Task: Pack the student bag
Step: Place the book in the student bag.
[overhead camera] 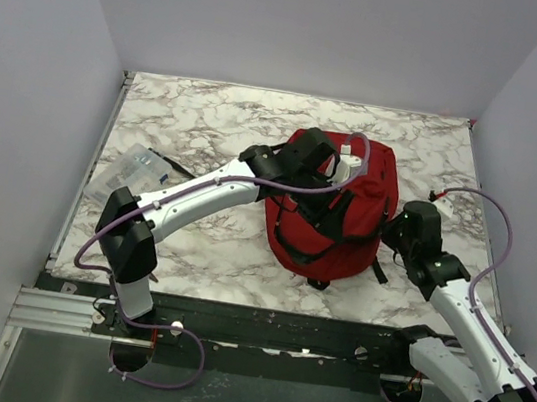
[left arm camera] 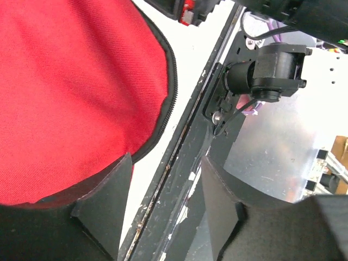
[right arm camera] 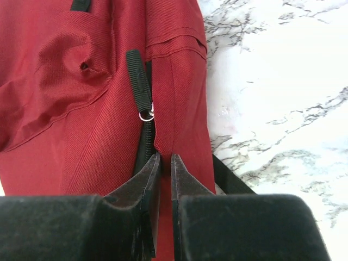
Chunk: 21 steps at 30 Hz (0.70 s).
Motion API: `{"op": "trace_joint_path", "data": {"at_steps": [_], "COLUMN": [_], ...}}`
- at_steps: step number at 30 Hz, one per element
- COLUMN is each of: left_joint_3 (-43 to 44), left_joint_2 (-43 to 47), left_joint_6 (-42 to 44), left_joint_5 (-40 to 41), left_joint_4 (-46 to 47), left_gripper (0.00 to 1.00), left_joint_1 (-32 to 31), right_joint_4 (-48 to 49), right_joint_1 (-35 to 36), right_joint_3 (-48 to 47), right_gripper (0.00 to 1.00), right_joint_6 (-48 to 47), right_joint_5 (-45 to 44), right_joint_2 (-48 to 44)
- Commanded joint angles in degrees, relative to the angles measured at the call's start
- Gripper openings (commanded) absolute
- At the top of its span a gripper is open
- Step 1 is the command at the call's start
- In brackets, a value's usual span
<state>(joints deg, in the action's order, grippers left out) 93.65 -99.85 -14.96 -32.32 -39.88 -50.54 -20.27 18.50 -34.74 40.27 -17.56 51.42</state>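
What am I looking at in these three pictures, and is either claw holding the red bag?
Two robot arms, left and right, are bolted to the edge of a marble table. The wide picture looks down from above and behind them; the other two come from a camera on each wrist, its fingers at the bottom. On the table lie a red backpack and, at the left, a clear plastic packet. The left gripper is open over the backpack, holding nothing. The right gripper is pinched on the backpack's fabric beside the zipper pull.
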Motion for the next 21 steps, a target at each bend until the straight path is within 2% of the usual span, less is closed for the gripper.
{"op": "trace_joint_path", "data": {"at_steps": [1, 4, 7, 10, 14, 18, 21], "left_joint_3": [-0.7, -0.7, -0.6, -0.6, -0.6, -0.9, -1.0], "left_joint_2": [2.5, 1.7, 1.2, 1.3, 1.4, 2.2, 2.7], "left_joint_6": [2.6, 2.2, 1.7, 1.1, 0.5, 0.3, 0.1], "left_joint_5": [3.7, 2.8, 2.4, 1.9, 0.8, 1.0, 1.1], "left_joint_4": [1.2, 1.3, 1.3, 1.3, 1.6, 1.8, 2.0], "left_gripper": [0.58, 0.59, 0.59, 0.6, 0.63, 0.66, 0.67], "left_joint_1": [-1.8, -2.6, -2.8, -2.7, -2.7, -2.7, -2.8], "right_joint_4": [-5.0, -7.7, -10.6, -10.6, -5.9, -2.5, -4.0], "right_joint_1": [-0.2, -0.2, -0.2, -0.2, -0.3, -0.4, -0.3], "right_joint_3": [-1.2, -2.9, -5.1, -5.8, -6.6, -10.5, -14.9], "right_gripper": [0.15, 0.26, 0.44, 0.52, 0.55, 0.52, 0.49], "right_joint_6": [0.9, 0.8, 0.8, 0.1, -3.3, -7.1, -9.2], "right_joint_5": [-4.1, -4.7, -4.8, -5.1, -5.3, -7.2, -6.5], "right_joint_2": [-1.7, -3.2, -4.8, -7.1, -4.9, 3.4, 10.7]}}
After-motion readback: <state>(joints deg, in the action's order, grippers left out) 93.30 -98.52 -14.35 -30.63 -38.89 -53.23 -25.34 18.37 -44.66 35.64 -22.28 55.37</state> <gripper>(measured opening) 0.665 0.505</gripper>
